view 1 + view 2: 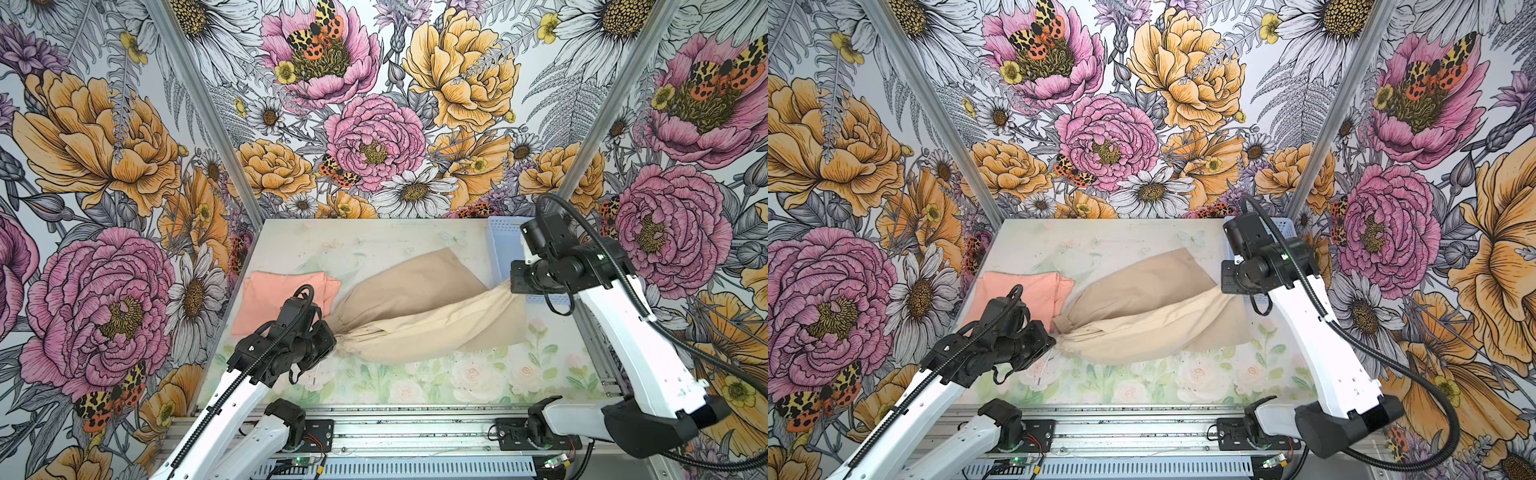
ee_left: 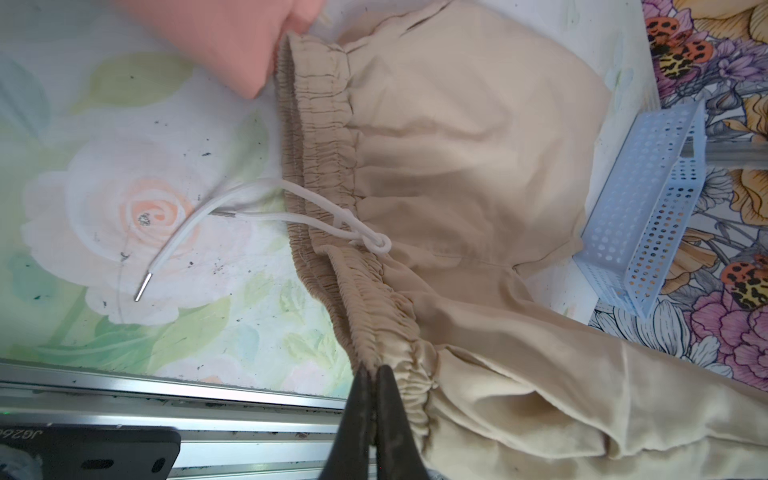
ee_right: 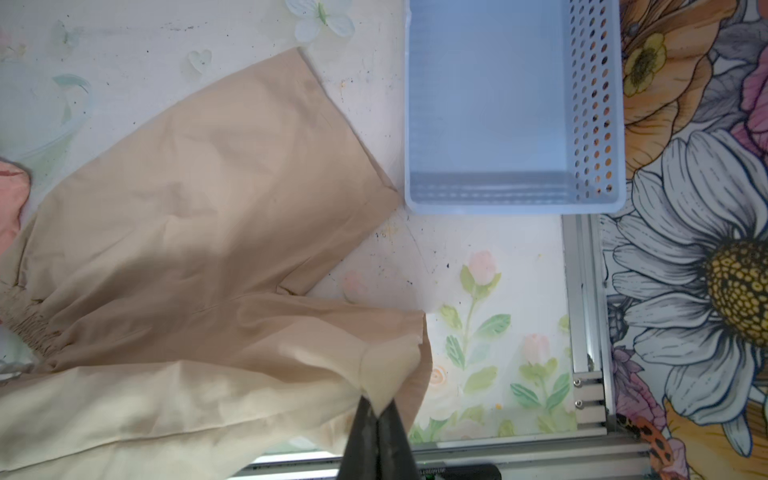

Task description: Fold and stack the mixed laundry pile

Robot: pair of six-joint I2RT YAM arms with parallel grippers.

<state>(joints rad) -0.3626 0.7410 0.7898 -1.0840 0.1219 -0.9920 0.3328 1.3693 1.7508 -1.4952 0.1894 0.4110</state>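
The beige shorts [image 1: 415, 307] [image 1: 1142, 311] stretch across the table between both arms, the two legs side by side. My left gripper [image 2: 372, 370] is shut on the elastic waistband [image 2: 328, 137] at its near corner, and the white drawstring [image 2: 232, 208] trails onto the table. My right gripper [image 3: 377, 409] is shut on the hem corner of the near leg of the shorts [image 3: 187, 199], lifted off the table. The peach-pink T-shirt [image 1: 270, 297] [image 1: 1009, 291] lies folded at the left, beside the waistband, partly hidden by my left arm.
A light blue perforated basket [image 1: 505, 249] [image 3: 598, 104] stands empty at the back right, close to the far leg's hem; in another top view my right arm hides all but its corner [image 1: 1283, 226]. An aluminium rail [image 1: 415, 428] runs along the table's front edge.
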